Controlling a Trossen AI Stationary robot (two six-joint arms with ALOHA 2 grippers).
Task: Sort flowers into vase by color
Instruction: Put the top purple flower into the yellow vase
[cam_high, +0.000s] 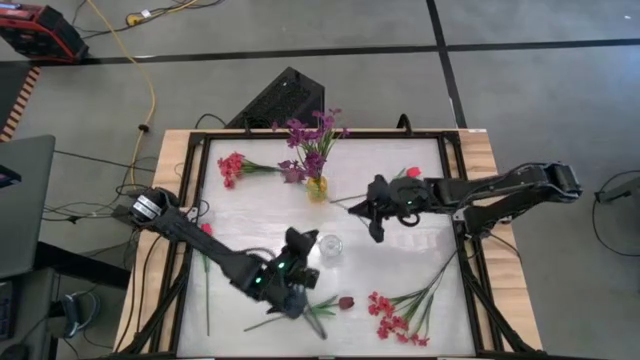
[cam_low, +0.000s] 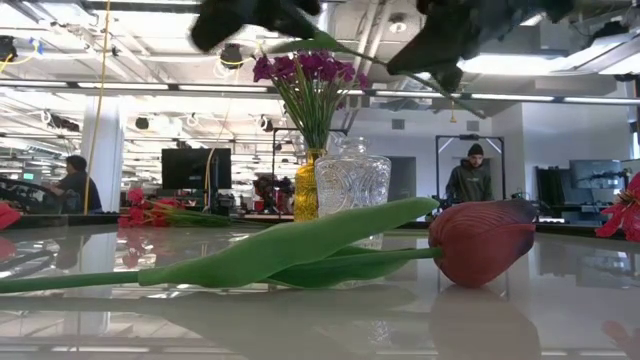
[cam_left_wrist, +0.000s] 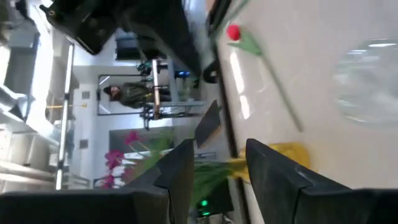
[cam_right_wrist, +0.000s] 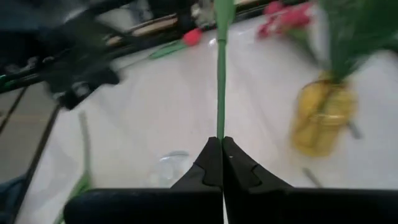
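Nearest the front edge of the table, a maroon tulip lies flat, its stalk running along the surface toward the left arm. The left gripper hangs well beyond that stalk, its fingers parted with nothing between them. Just beside it on the right side, a spray of red blossoms sprawls with stalks angled toward the right rail. That near strip is crowded, so the left arm has little free room there.

Further in, a clear glass vase stands empty near the table's middle, with bare surface around it.

Beyond that, the right gripper is clenched on the thin green stalk of a dark maroon tulip; the stalk's long axis runs straight out ahead of the gripper, the bud toward the far left. The clear vase sits just nearer than this gripper, so the right arm looks best placed to deliver the stem.

Farther still, a yellow vase holds purple flowers, and a pink sprig lies at the far left.
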